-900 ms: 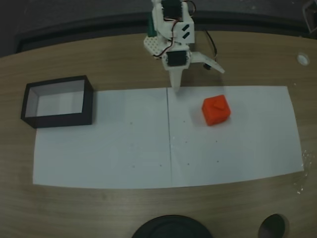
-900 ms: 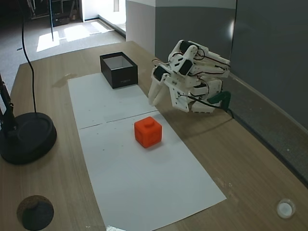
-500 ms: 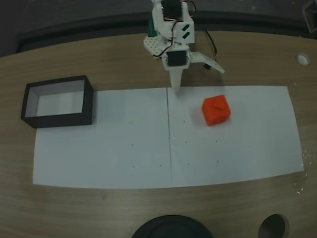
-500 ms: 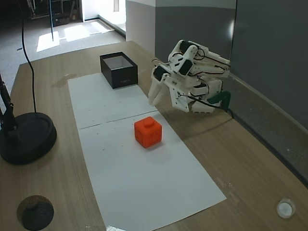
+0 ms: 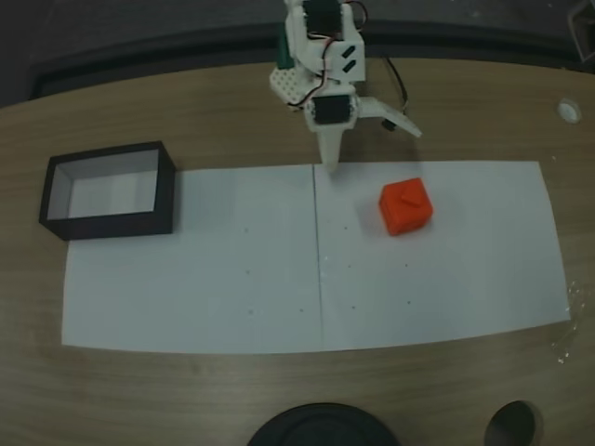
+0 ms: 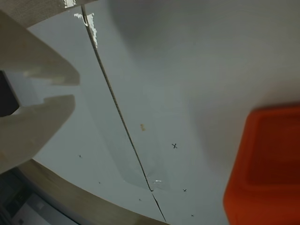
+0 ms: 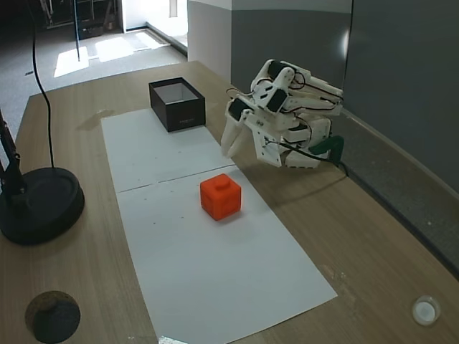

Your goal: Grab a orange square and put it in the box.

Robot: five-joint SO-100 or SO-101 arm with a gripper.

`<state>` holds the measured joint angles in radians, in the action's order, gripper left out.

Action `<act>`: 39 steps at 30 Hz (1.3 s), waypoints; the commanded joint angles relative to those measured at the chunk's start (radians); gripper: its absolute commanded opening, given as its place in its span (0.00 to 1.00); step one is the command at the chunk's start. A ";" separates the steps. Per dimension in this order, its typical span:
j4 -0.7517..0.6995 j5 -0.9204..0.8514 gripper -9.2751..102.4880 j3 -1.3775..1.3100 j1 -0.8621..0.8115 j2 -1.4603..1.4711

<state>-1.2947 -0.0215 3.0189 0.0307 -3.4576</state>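
Our white claw [image 5: 331, 165] looks pressed together, holding nothing, beside the small orange-red cube [image 5: 405, 206]; we should spread it, then lower squarely over the cube.

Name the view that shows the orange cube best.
A fixed view: the orange cube stands whole on the paper, top stud and two sides visible. Another fixed view shows it from above; the wrist view crops it at the frame edge.

Orange square [image 5: 405, 206] on white paper [image 5: 232, 279], box [image 5: 109, 190] far left
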 commanded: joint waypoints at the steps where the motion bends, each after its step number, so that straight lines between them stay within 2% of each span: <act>1: 0.002 0.003 0.08 -0.017 0.000 -0.018; 31: 0.005 0.003 0.08 -0.017 0.005 -0.020; 36: 0.193 0.002 0.09 -0.011 0.052 -0.020; 39: 0.276 0.002 0.18 -0.015 0.052 -0.018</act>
<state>-1.0723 -0.0245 3.0357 0.0782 -3.4576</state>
